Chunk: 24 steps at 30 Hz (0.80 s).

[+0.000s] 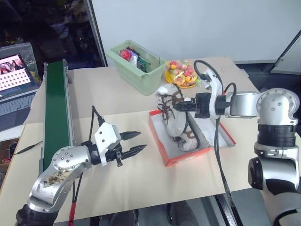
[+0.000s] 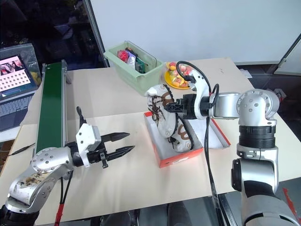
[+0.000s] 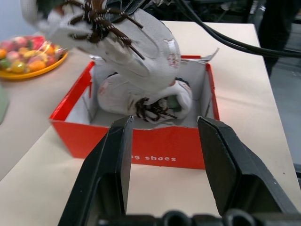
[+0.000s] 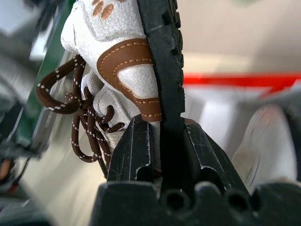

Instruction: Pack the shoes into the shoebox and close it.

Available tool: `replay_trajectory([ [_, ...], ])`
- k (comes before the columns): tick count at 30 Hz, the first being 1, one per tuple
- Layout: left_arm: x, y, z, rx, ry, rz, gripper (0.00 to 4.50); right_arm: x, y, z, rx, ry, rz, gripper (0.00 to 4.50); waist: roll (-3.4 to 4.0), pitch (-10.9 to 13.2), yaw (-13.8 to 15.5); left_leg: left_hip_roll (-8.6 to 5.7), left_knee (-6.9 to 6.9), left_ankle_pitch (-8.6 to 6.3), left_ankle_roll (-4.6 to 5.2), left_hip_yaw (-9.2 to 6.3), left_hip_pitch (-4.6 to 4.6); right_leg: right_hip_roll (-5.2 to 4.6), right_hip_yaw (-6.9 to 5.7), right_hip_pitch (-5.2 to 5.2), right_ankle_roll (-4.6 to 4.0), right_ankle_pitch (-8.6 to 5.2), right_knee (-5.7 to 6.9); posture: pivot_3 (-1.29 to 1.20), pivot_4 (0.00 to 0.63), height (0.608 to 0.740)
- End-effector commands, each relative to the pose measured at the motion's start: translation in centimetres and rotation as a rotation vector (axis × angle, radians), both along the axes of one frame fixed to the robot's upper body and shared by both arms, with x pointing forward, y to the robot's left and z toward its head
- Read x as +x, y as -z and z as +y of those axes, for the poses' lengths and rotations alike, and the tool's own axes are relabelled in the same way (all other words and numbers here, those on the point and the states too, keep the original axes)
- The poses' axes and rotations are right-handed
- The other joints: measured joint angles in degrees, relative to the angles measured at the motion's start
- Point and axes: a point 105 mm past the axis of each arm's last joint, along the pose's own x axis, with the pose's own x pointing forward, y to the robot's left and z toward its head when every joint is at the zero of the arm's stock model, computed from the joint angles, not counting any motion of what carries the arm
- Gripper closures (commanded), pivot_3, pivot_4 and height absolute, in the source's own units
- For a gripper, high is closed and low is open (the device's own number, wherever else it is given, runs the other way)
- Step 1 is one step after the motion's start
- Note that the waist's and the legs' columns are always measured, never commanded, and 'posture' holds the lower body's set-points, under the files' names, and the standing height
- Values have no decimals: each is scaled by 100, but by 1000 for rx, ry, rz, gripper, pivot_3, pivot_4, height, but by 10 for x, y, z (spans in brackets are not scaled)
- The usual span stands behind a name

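The right gripper (image 1: 180, 106) is clamped on the sole edge of one shoe (image 1: 167, 104), held tilted above the shoebox (image 1: 177, 158); the other shoe (image 1: 186, 139) lies inside. The left gripper (image 1: 136, 142) stands part-open and empty at the box's nine o'clock

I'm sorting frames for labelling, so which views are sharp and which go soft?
Right wrist view: the held shoe and the right gripper are sharp, everything behind smears. Left wrist view: the shoebox is crisp, the fruit plate soft. Both eye views: evenly lit, sharp, faint shadows under the left gripper.
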Motion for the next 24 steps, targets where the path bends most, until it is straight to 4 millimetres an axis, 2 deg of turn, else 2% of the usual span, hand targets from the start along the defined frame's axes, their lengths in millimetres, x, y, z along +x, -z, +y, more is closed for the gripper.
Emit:
replay_trajectory([
  [1,-1,-8,-6,-8,21,-53,2200,0,5,-3,-47,1,27,3995,0,0,-1,-1,0,0,0,0,-8,-1,1,-7,0,0,1,0,150,740],
  [8,-3,-7,-7,-9,10,-58,2200,6,30,-4,-90,42,104,3995,0,0,-14,0,2,0,0,4,-10,0,4,-16,-2,5,5,0,150,740],
  [12,-2,-6,-6,-8,-4,-58,2200,9,43,8,-94,37,125,3995,1,0,-22,1,2,0,0,4,-10,1,4,-16,-2,5,4,0,150,740],
  [18,-6,-8,-11,-9,1,-63,2200,11,85,23,-139,58,204,3995,2,-1,-19,1,3,0,-1,3,-6,2,5,-15,-2,6,8,0,150,740],
  [24,-5,-10,-11,-14,-13,-67,2200,27,89,19,-146,122,167,3995,1,-5,-37,4,4,0,-2,5,5,6,9,-10,-3,8,9,0,150,740],
])
